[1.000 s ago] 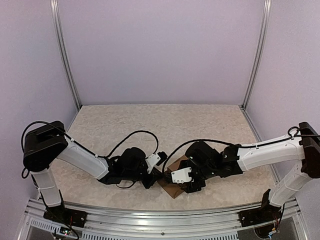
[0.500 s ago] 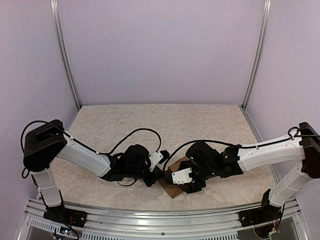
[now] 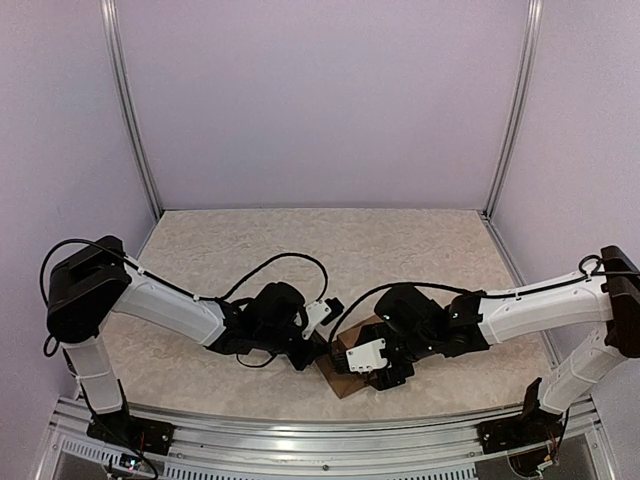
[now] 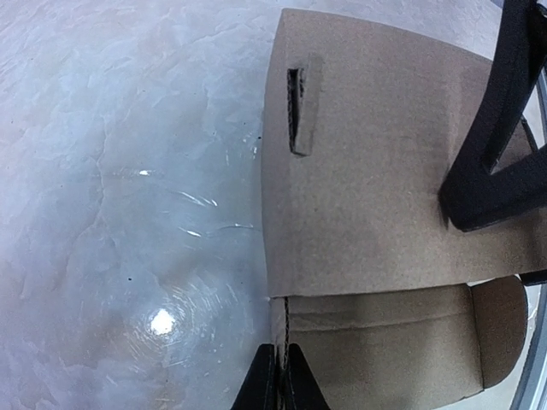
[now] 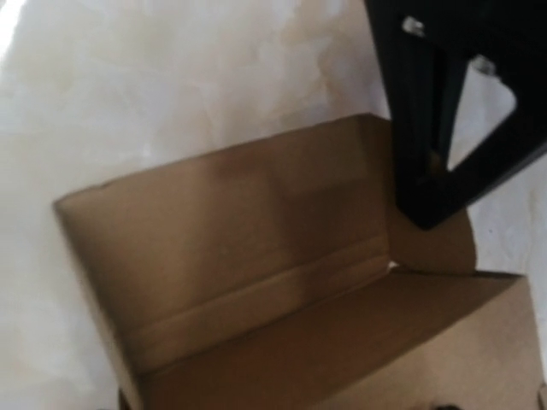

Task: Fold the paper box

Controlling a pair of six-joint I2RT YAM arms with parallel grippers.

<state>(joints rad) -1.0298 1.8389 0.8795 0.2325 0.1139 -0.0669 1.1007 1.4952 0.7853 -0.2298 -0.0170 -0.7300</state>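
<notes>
Left hand (image 3: 316, 348) and right hand (image 3: 380, 375) seen from above, meeting low over brown box (image 3: 340, 382) near front edge of worktop (image 3: 330, 250). From left wrist: fingertips pressed together, pinching box wall at its crease. From right wrist: open box interior only, so cannot tell own grip. Best to keep pinch firm and fold slowly along crease.

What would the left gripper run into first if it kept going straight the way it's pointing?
The paper box; the left gripper sits shut right at its cardboard edge, seemingly pinching it.
</notes>
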